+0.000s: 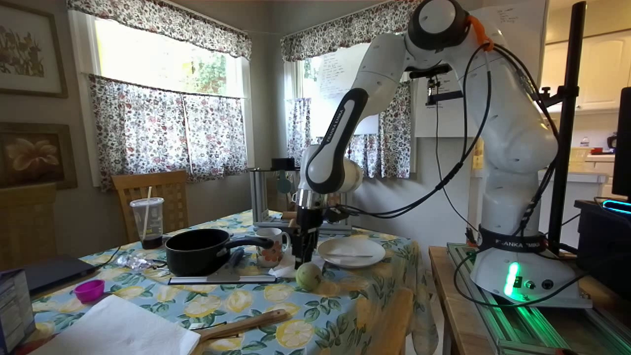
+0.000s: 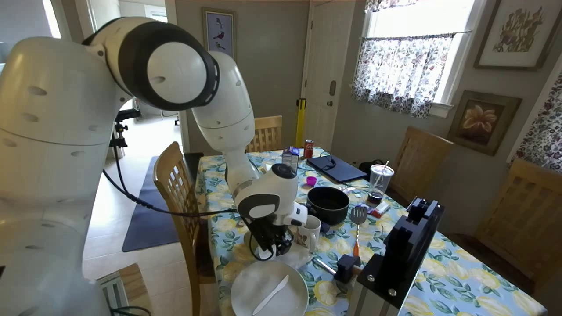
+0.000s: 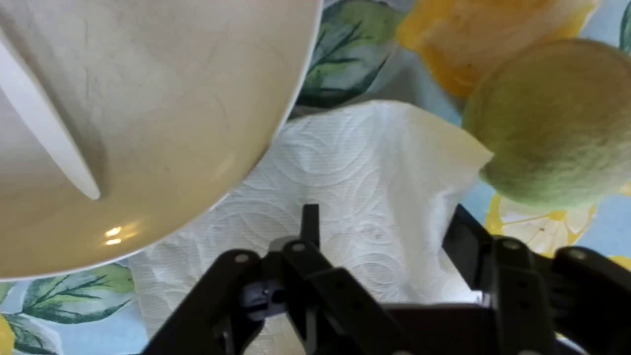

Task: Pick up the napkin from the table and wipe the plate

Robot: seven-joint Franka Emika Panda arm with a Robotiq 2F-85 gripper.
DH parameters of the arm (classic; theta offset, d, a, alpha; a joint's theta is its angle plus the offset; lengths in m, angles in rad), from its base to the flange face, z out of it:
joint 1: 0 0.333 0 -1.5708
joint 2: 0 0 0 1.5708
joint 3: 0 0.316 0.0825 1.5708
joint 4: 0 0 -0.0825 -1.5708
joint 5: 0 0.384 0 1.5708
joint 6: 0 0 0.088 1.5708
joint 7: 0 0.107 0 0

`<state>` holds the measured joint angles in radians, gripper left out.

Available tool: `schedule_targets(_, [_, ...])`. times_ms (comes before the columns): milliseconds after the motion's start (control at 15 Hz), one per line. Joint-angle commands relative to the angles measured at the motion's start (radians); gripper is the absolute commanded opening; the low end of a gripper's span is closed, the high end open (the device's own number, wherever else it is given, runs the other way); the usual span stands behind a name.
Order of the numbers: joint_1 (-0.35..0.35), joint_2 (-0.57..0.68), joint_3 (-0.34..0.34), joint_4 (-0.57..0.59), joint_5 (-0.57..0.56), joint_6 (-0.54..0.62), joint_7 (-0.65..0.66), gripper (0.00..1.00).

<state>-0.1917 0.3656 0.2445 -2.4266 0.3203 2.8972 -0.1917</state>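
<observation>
- Wrist view alone: gripper point(image 3: 382, 229) spread over the napkin point(image 3: 335, 197) near the plate point(image 3: 197, 123).
- In an exterior view alone: red can point(image 2: 308, 149) far on the table point(image 2: 465, 276).

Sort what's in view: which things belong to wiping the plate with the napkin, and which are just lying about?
Belong to the job:
napkin
plate
table
claw, open at the napkin

Just lying about:
white knife, on the plate
round green thing
mug
black pan
pink cup
plastic cup with straw
slotted spatula
</observation>
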Motion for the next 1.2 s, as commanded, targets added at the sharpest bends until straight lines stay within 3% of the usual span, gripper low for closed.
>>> schedule_targets(0, [0.000,0.030,-0.008,0.029,-0.001,-0.016,-0.005,0.36])
schedule_targets(267, [0.013,0.051,-0.026,0.039,-0.025,-0.025,0.004,0.39])
schedule_targets(400, [0.030,0.061,-0.046,0.046,-0.050,-0.037,0.014,0.50])
schedule_targets(467, [0.039,0.064,-0.055,0.050,-0.061,-0.044,0.018,0.66])
schedule_targets(600, [0.059,0.068,-0.071,0.061,-0.082,-0.065,0.025,0.71])
schedule_targets(667, [0.070,0.070,-0.080,0.068,-0.093,-0.079,0.028,0.48])
schedule_targets(733, [0.077,0.072,-0.083,0.074,-0.100,-0.086,0.028,0.39])
schedule_targets(867, [0.089,0.071,-0.089,0.084,-0.110,-0.104,0.026,0.33])
schedule_targets(1133, [0.097,0.067,-0.084,0.098,-0.110,-0.125,0.020,0.03])
